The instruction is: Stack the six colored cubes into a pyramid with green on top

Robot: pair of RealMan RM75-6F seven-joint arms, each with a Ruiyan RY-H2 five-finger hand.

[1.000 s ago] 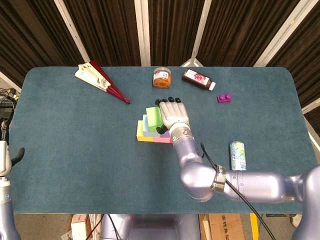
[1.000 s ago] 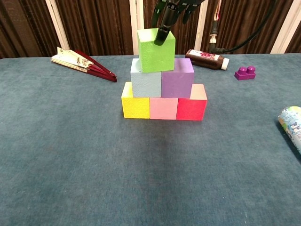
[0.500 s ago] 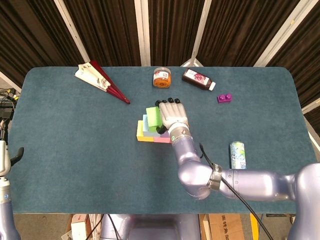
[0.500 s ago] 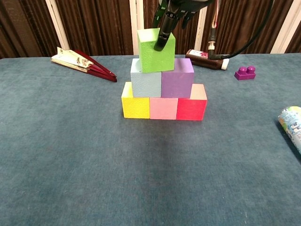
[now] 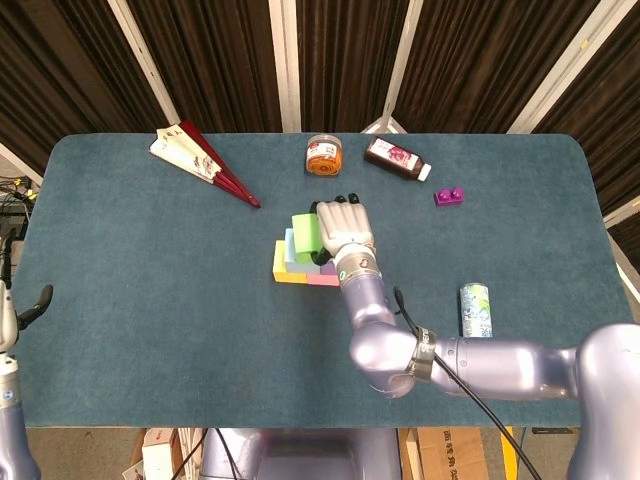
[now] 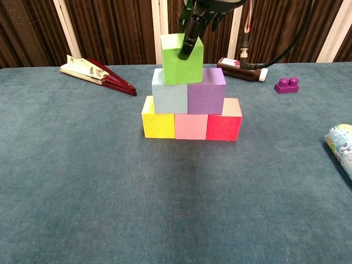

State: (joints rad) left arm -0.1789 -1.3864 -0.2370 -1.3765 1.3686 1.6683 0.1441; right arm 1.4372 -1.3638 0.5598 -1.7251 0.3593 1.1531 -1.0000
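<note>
Chest view shows the pyramid near the middle of the table (image 6: 66,181): a yellow cube (image 6: 158,119), a pink cube (image 6: 191,125) and a red cube (image 6: 224,121) side by side in the bottom row, a light blue cube (image 6: 170,96) and a purple cube (image 6: 207,92) resting on them, and the green cube (image 6: 181,60) on top, sitting a little left of centre and slightly tilted. My right hand (image 5: 343,228) comes down over the stack and is clamped on the green cube, one dark fingertip (image 6: 188,47) pressed to its front face. My left hand (image 5: 28,305) hangs at the table's left edge, well apart from the cubes; its fingers are open. Behind the stack lie a folded fan (image 6: 93,71), an orange-lidded jar (image 5: 323,155), a dark bottle (image 6: 242,68) on its side and a purple toy brick (image 6: 288,84). A can (image 6: 341,144) lies on its side at the right.
</note>
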